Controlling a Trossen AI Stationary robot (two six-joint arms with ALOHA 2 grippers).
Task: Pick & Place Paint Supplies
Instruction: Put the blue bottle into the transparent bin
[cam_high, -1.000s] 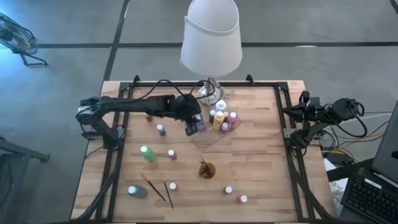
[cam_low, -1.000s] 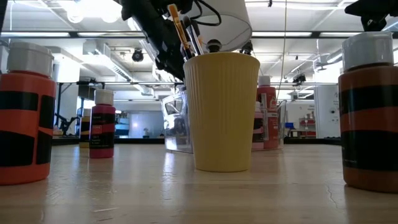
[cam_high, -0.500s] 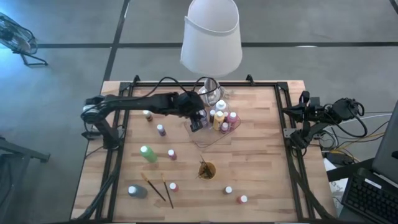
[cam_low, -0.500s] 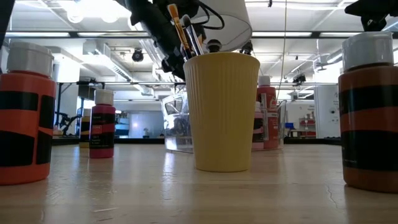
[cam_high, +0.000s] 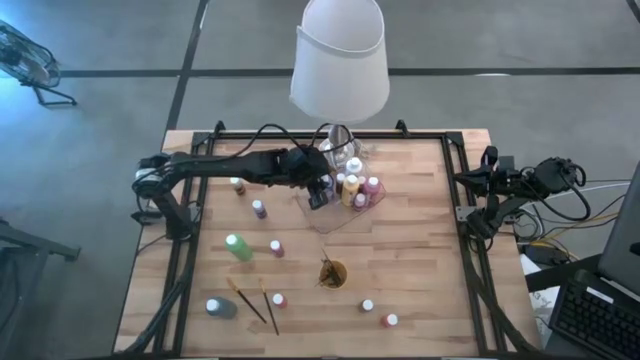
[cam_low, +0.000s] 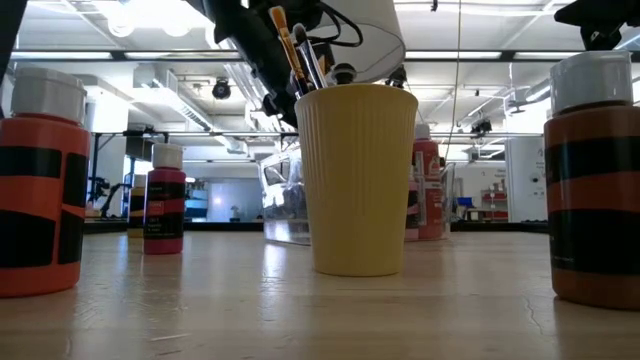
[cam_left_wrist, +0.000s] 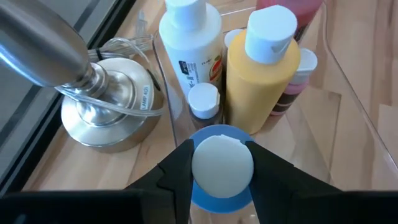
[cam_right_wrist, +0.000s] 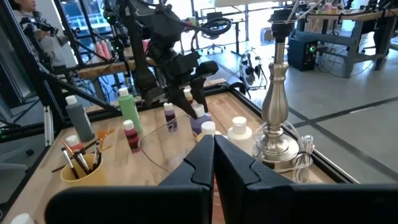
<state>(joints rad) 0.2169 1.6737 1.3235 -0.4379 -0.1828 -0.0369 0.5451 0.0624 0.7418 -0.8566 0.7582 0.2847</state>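
Observation:
In the high view my left gripper (cam_high: 320, 196) reaches over the left part of the clear tray (cam_high: 345, 218), shut on a blue bottle (cam_left_wrist: 221, 196) with a white cap. Inside the tray stand a white bottle (cam_left_wrist: 189, 37), a yellow bottle (cam_left_wrist: 261, 81), a small bottle (cam_left_wrist: 204, 102) and pink ones (cam_high: 373, 186). More bottles stand loose on the table: purple (cam_high: 259, 208), green (cam_high: 238, 247), pink (cam_high: 276, 248), grey (cam_high: 220, 308). Two brushes (cam_high: 256, 303) lie flat near the front. My right gripper (cam_right_wrist: 211, 155) waits shut at the table's right edge. My left gripper pinches the blue bottle at its white cap (cam_left_wrist: 222, 163), one finger (cam_left_wrist: 179, 171) on each side. The fingers slant down from the table's left side. The bottle hangs below them, cap up, over the tray; whether its base touches the tray floor I cannot tell.
A lamp with a white shade (cam_high: 340, 60) stands at the far edge, its metal base (cam_left_wrist: 106, 112) right beside the tray. A yellow cup (cam_high: 333, 272) with brushes stands mid-table. Other bottles (cam_high: 389, 320) stand near the front right. Bare wood lies right of the tray.
My left gripper has carried the blue bottle toward the table's right and far edges, from beside the tray to over its left part, at about the same height. It has stayed shut on the bottle.

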